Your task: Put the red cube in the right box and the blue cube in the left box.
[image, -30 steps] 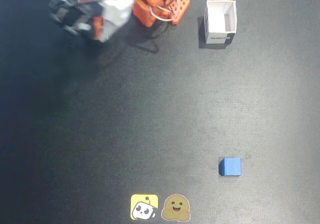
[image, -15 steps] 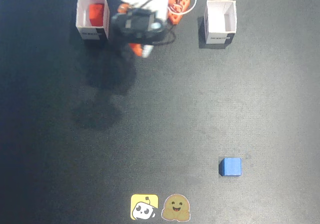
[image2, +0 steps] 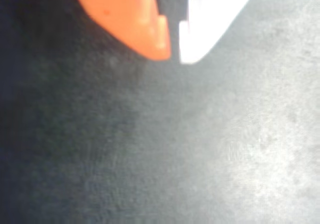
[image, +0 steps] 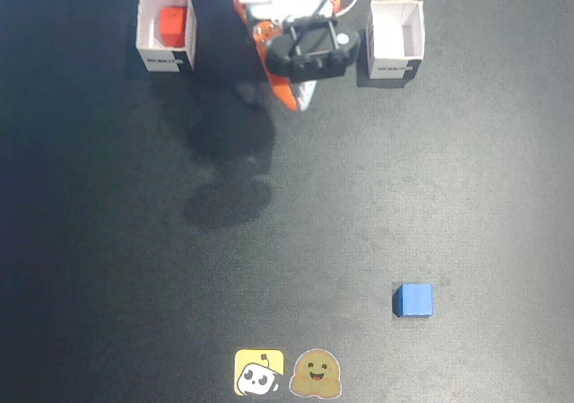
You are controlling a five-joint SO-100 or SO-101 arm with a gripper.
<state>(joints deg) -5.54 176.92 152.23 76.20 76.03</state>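
gripper fingers nearly closed, empty | red cube in left box | blue cube unobstructed

Each white box bears a dark label, its print too small to read.

The arm reaches out from its base at the far edge of the table, near that edge's middle in the fixed view, and hangs above the surface, touching nothing. Its gripper points toward the near edge, tips low. In the wrist view the gripper enters from the top edge: an orange finger on the left, a white finger on the right. The tips stand almost together, a thin dark gap between them, with nothing held.
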